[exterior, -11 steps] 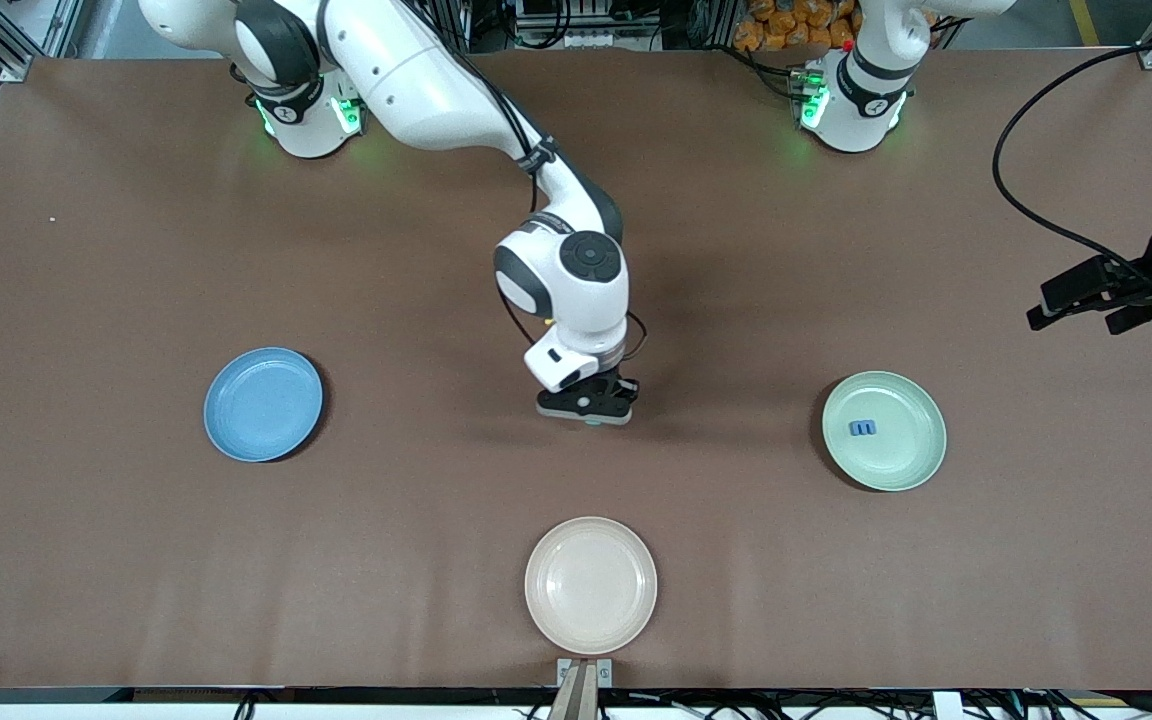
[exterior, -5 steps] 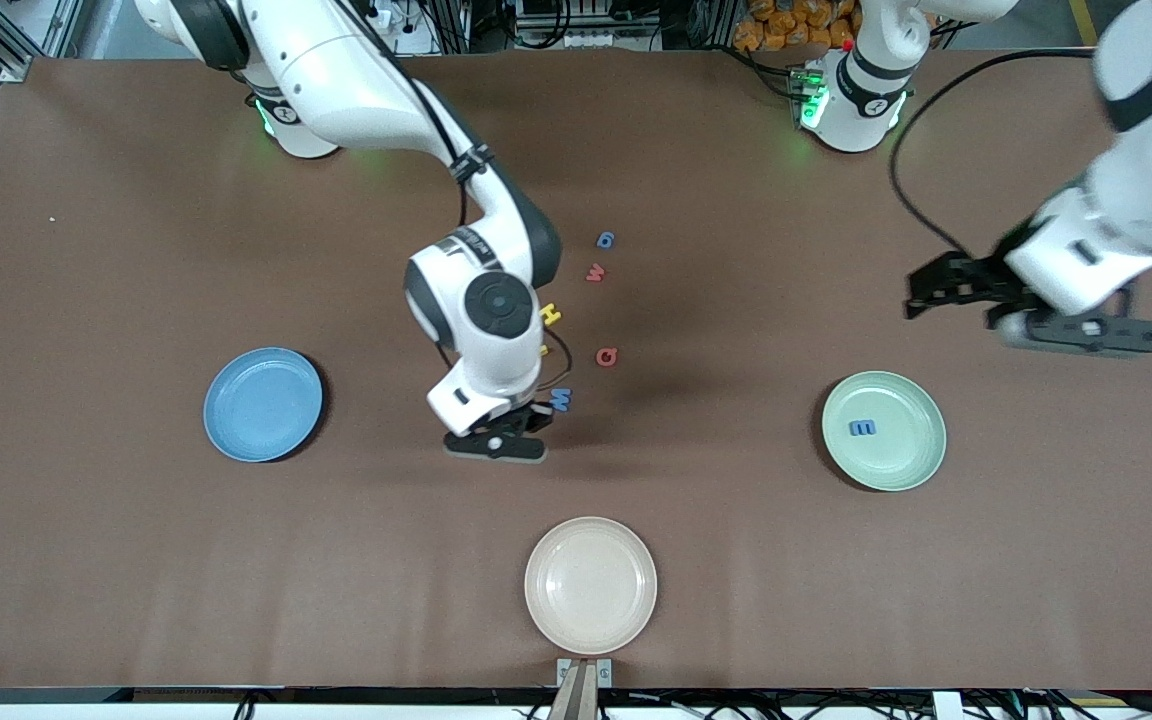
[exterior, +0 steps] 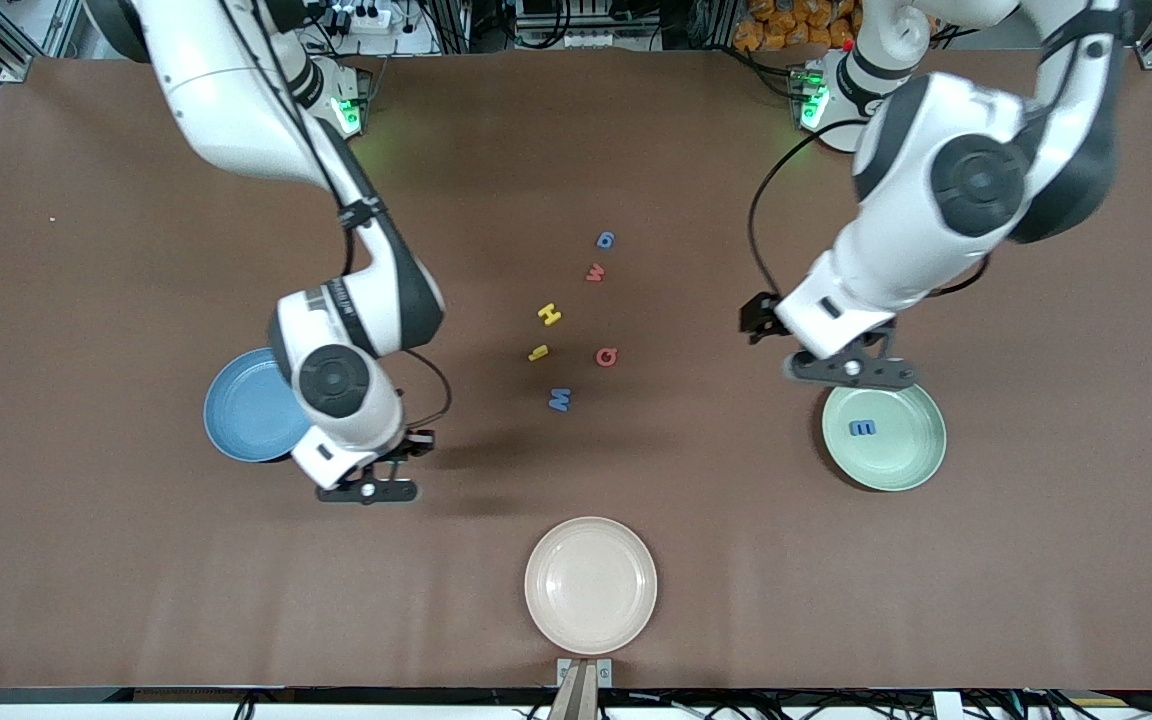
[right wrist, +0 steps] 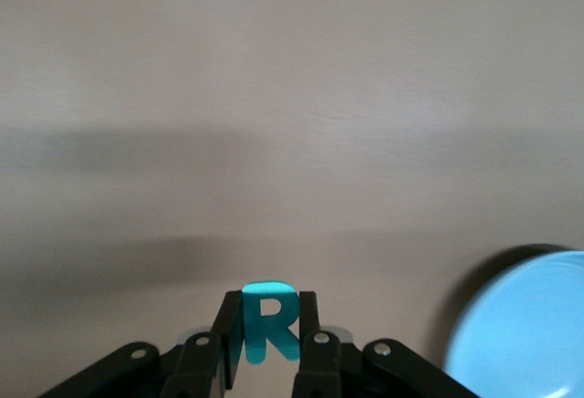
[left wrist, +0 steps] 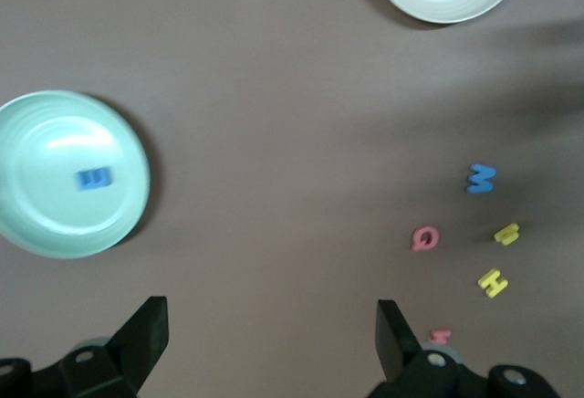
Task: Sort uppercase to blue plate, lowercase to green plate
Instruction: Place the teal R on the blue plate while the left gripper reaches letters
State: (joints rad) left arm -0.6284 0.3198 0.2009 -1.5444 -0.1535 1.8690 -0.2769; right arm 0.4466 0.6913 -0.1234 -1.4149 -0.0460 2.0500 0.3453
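- Teal-green R (right wrist: 265, 327) stands upright between the right gripper (exterior: 366, 491) jaws, which we see clamped on its two sides; the gripper hangs over bare tabletop (exterior: 136, 580) just beside the blue plate (exterior: 241, 410), toward the front camera's edge of it.
- We see wide open brown tabletop around that gripper, with the cream plate (exterior: 590, 585) well apart near the front edge.
- Our left gripper (exterior: 851, 370) is high over bare tabletop beside the green plate (exterior: 896, 455), jaws spread wide and holding nothing.
- We find the blue three-pronged letter (exterior: 862, 428) lying in the green plate.
- We count six loose letters mid-table between the two grippers: blue g (exterior: 606, 239), red w (exterior: 594, 272), yellow H (exterior: 549, 314), yellow i (exterior: 537, 352), red Q (exterior: 606, 356), and blue M (exterior: 560, 400) nearest the front camera.
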